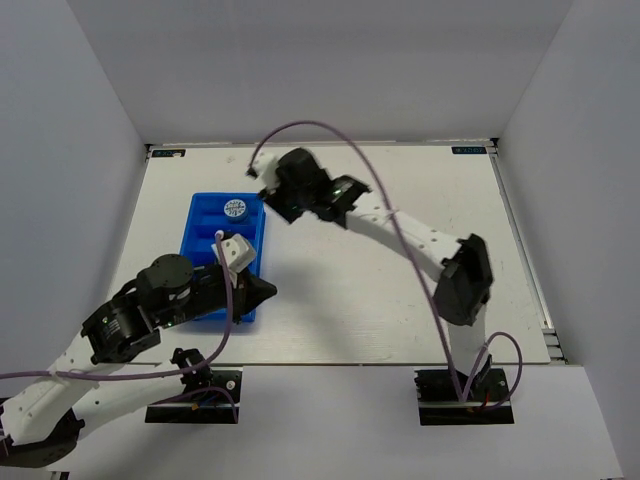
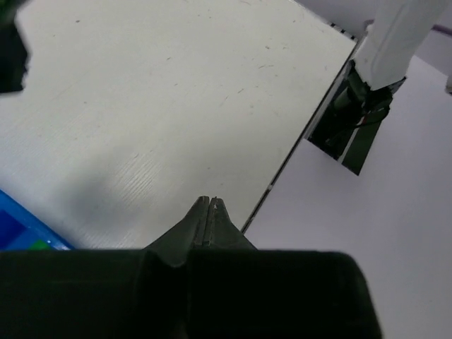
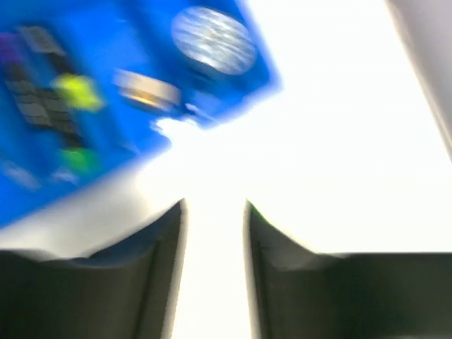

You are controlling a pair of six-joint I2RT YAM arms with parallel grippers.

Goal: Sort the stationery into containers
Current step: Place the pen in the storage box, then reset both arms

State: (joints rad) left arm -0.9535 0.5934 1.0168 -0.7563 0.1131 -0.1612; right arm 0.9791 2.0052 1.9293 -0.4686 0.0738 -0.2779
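One blue tray (image 1: 200,206) sits on the white worktop (image 1: 400,300) with stationery inside. The round blue-and-white roll (image 1: 236,209) lies in the tray's far end compartment, straight ahead of the right fingers (image 3: 164,244) in the right wrist view. Dark markers (image 3: 39,106) with yellow-green, green and purple ends lie in the long compartments, ahead and to the left of those fingers. A whitish-orange item (image 3: 146,90) lies between the markers and the roll; it is too blurred to name. The tray's corner ends just ahead of the right fingertips.

Right fingers are spread, and white worktop shows through the gap. They hang over the worktop just beside the tray's far right corner.

Left fingers (image 2: 210,206) are pressed together, tips touching, pinching no item. They sit at the tray's near right corner, tips pointing out over bare worktop. A sliver of the tray shows low to their left. The left arm (image 1: 160,295) covers the tray's near end in the top view. The right arm's base mount (image 2: 353,131) is ahead and to the right of the left fingers, past the worktop edge.
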